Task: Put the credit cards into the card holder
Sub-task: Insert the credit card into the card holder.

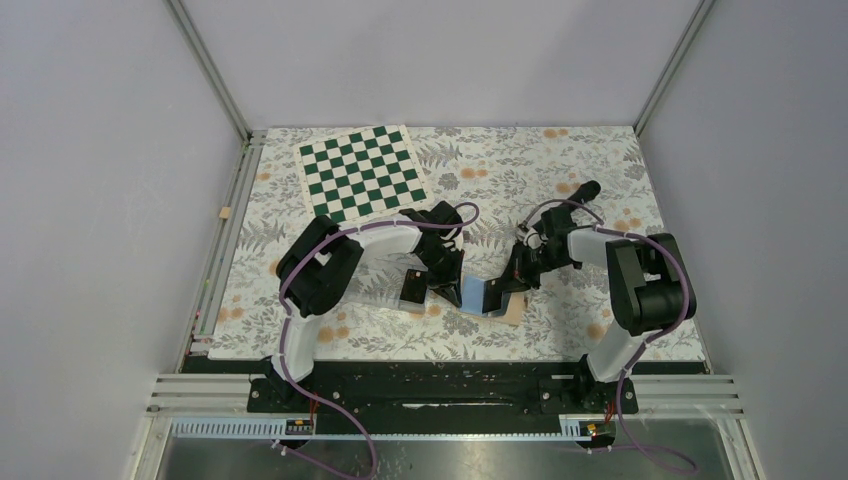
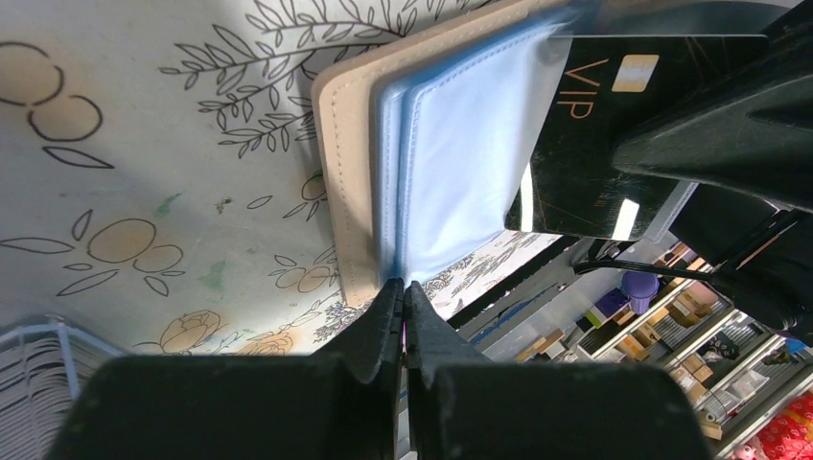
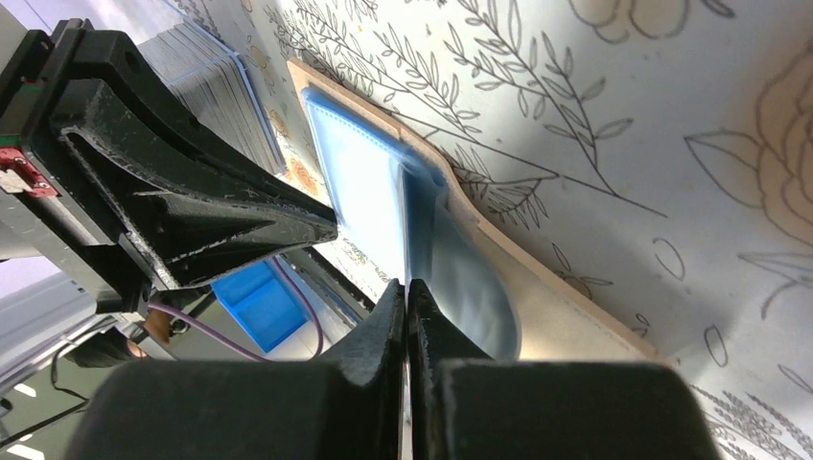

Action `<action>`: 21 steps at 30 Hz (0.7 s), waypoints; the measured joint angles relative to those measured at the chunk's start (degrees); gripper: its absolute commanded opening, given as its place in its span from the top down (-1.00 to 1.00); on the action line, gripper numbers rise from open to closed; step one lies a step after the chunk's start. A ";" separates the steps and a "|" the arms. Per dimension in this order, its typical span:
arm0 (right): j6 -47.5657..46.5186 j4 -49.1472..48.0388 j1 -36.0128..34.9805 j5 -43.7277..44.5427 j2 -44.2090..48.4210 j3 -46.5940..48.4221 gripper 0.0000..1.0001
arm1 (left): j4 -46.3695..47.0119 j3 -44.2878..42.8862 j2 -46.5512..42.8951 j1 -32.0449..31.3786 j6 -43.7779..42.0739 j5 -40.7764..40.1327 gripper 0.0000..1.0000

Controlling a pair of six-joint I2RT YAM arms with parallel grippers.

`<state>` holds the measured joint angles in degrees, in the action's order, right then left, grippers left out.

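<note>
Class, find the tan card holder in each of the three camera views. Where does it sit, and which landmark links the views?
Top external: the card holder is low centre, between the two arms.
Left wrist: card holder upper centre, open, blue lining showing.
Right wrist: card holder centre, running diagonally.
Shared landmark: the floral tablecloth beneath it.

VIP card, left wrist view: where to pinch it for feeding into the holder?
Pinch the VIP card across its flat faces at the trailing end, coming from the side away from the card holder. It is thin, and its leading edge already overlaps the blue lining, so keep that end free. The right gripper appears shut there.
</note>
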<state>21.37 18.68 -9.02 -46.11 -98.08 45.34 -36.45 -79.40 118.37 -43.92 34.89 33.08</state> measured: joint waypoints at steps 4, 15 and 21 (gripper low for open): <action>-1.01 0.87 -1.31 0.83 -0.92 1.49 1.00 | -0.02 0.00 0.00 0.02 -0.17 0.13 1.00; -2.36 2.23 -4.02 4.48 -1.01 3.56 1.00 | -0.02 0.00 0.02 0.07 -0.17 0.26 1.00; -3.78 3.87 -4.28 6.21 -0.52 4.66 1.00 | 0.00 0.00 0.15 0.13 -0.17 0.68 1.00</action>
<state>17.58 22.55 -13.30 -39.90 -98.61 50.00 -36.45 -79.40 118.52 -43.79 34.72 33.76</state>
